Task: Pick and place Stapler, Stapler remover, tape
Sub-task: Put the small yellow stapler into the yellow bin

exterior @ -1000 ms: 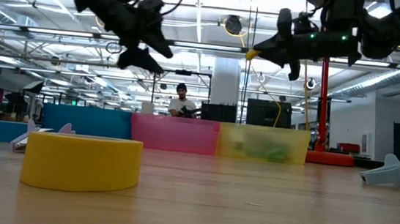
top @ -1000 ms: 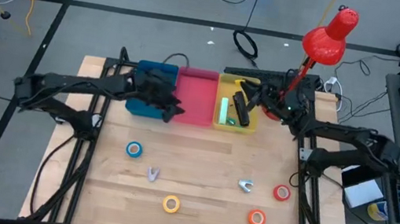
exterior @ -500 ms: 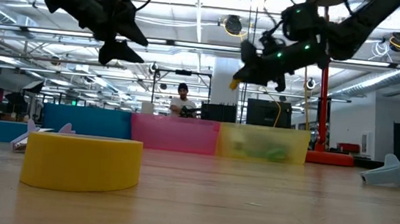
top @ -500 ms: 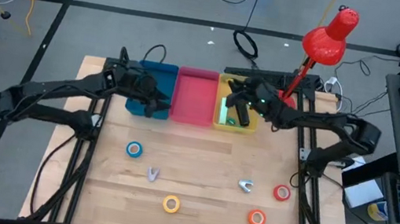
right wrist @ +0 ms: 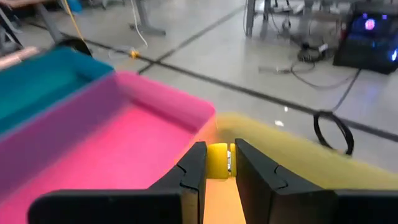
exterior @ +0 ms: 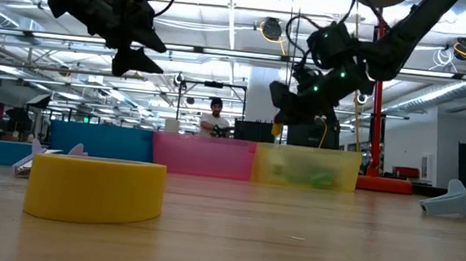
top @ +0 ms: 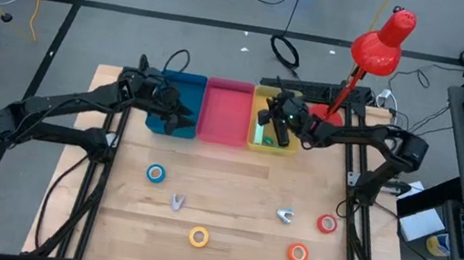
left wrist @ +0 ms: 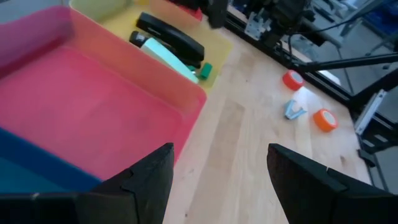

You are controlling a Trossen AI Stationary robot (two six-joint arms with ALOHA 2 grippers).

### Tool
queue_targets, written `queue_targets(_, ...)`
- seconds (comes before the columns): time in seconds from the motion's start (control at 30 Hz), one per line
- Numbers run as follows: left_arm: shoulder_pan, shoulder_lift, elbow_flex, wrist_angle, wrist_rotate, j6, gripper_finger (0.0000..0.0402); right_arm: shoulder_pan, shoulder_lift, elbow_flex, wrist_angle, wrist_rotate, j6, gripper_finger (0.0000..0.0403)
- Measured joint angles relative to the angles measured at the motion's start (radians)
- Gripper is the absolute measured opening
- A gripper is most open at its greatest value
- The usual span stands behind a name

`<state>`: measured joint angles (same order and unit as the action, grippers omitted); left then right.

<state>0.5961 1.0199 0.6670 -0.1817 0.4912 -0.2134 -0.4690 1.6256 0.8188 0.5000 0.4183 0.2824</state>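
Near the worktop's front edge we see yellow tape (top: 199, 236), orange tape (top: 297, 252), then further back red tape (top: 327, 224) and blue tape (top: 155, 173). At the back edge, our left gripper (top: 180, 119) hangs wide-spread over the blue bin (top: 180, 92); our right gripper (right wrist: 216, 163) pinches a small yellow object (right wrist: 217, 160) above the yellow bin (top: 289, 146), where the black stapler (left wrist: 170, 35) lies.

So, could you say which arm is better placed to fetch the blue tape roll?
Left, probably: the left gripper is open over the blue bin, nearer the blue tape roll; the right gripper grips a small yellow piece.
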Motion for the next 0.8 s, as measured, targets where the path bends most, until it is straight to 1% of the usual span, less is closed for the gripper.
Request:
queue_targets(0.17, 0.0, 0.001, 0.0, 0.002, 0.01, 0.004, 0.0257, -0.004, 0.029, 0.0, 0.006, 0.0, 0.004, 0.0054)
queue_targets(0.3, 0.0, 0.001, 0.0, 0.002, 0.01, 0.003, 0.0257, -0.013, 0.049, 0.0, 0.01, 0.0, 0.005, 0.0063)
queue_targets(0.43, 0.0, 0.001, 0.0, 0.002, 0.01, 0.005, 0.0257, -0.022, 0.068, 0.0, 0.006, -0.001, 0.039, 0.0069)
queue_targets(0.7, -0.002, 0.001, 0.0, 0.002, 0.011, 0.006, 0.0257, -0.034, 0.103, 0.0, 0.051, -0.002, 0.047, 0.0072)
queue_targets(0.8, -0.002, 0.001, 0.0, 0.003, 0.029, 0.011, 0.0257, -0.04, 0.125, 0.0, 0.066, -0.004, 0.047, 0.0072)
